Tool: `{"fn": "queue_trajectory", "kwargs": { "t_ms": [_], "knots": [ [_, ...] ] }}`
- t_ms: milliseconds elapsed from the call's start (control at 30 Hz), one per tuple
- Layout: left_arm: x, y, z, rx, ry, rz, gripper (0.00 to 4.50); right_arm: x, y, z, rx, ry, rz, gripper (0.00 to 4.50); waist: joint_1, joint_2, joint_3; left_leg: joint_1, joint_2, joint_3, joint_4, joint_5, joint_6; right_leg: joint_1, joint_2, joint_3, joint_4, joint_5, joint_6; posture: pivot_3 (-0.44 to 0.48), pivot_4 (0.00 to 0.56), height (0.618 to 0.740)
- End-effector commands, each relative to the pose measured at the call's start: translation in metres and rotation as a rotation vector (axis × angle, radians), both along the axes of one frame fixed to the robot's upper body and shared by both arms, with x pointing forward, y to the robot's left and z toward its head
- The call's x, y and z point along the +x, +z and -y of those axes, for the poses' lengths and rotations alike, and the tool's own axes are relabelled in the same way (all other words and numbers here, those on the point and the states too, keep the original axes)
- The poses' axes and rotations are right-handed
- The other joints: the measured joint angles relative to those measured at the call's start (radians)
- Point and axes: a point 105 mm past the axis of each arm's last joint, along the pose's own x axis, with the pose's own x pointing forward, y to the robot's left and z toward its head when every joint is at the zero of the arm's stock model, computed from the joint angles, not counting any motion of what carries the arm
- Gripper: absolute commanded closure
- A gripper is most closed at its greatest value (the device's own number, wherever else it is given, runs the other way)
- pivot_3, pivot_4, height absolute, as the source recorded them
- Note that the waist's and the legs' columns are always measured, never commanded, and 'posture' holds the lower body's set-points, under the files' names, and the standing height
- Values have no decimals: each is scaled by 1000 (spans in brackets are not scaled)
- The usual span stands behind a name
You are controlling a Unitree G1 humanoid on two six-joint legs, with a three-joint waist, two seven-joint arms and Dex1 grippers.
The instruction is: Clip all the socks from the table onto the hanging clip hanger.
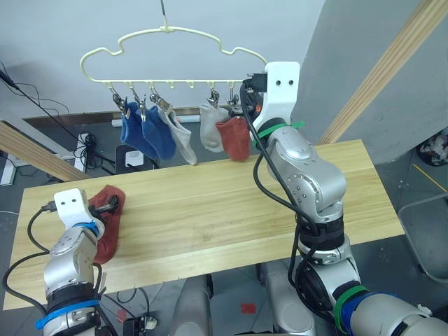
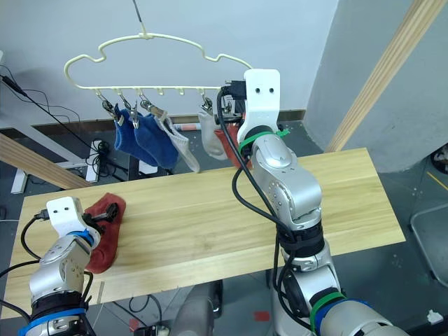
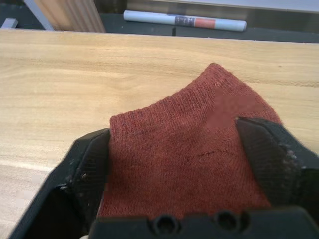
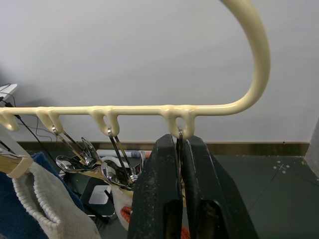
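While right end effector point(image 4: 180, 164) pinches clip point(image 4: 180, 142), table point(image 1: 231, 210) mid-span open

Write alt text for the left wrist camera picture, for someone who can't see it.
The left gripper has its two black fingers spread either side of a rust-red sock lying flat on the pale wooden table. Beyond the table's far edge, a pale tube lies on the dark floor.

The light is bright, soft and even, and the wooden counter point(image 1: 231, 203) shows hardly any shadows. The metal clips point(image 4: 94, 164) shine with small glints. Up close, the black jaws look a bit blurry at the picture edges.
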Motion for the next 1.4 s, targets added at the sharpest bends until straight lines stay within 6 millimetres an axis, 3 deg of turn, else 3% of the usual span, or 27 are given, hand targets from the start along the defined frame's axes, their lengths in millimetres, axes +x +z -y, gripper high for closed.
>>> {"fn": "queue_trajectory", "kwargs": {
  "t_ms": [33,367,433,500,633,767,833,1033,1200,1400],
  "knots": [
    [-9,-15,-3,28,7,-72,1389,-18,24,-16,62,67,79,4500,0,0,0,0,0,0,0,0,0,0,0,0,0,0,0,-149,365,740],
    [-14,-6,-9,216,1,-63,4147,-17,26,-17,69,72,87,4500,-8,0,-1,0,0,0,0,0,0,0,0,0,-1,0,0,-144,363,740],
    [-15,-4,-11,249,6,-56,4485,-17,26,-17,69,70,88,4500,-7,0,-1,0,0,0,0,0,0,0,0,0,-1,0,0,-147,366,740],
    [-12,4,-8,312,-33,-26,4485,-17,27,-16,70,68,88,4500,-6,0,-1,0,0,0,0,0,0,0,0,0,-1,0,0,-147,366,740],
    [10,40,46,585,-370,140,4485,-17,26,-14,72,59,88,4500,-1,0,-1,-1,0,0,-1,0,0,-1,0,0,-2,0,0,-147,366,740],
    [22,74,128,725,-718,368,4485,-16,28,-13,75,53,91,4500,11,0,-1,-2,0,0,-1,0,0,-1,-1,0,-3,0,0,-153,372,740],
    [22,87,167,756,-863,474,4485,-16,28,-12,76,52,92,4500,16,0,-1,-3,0,0,-1,0,0,-1,-1,0,-3,0,0,-153,372,740],
    [17,114,242,719,-1071,690,4485,-17,32,-12,81,52,100,4500,10,0,-1,-2,0,3,-1,0,0,-2,-1,1,-3,0,0,-166,371,740],
    [19,128,282,652,-1112,782,4485,-18,33,-11,83,49,103,4500,9,0,-1,-3,0,3,-1,0,0,-2,-1,1,-3,0,0,-179,370,740],
    [38,134,297,614,-1020,781,4485,-19,35,-11,84,49,106,4500,3,0,-1,-2,0,3,0,0,0,-1,-1,1,-2,0,0,-191,370,740]
  ]
}}
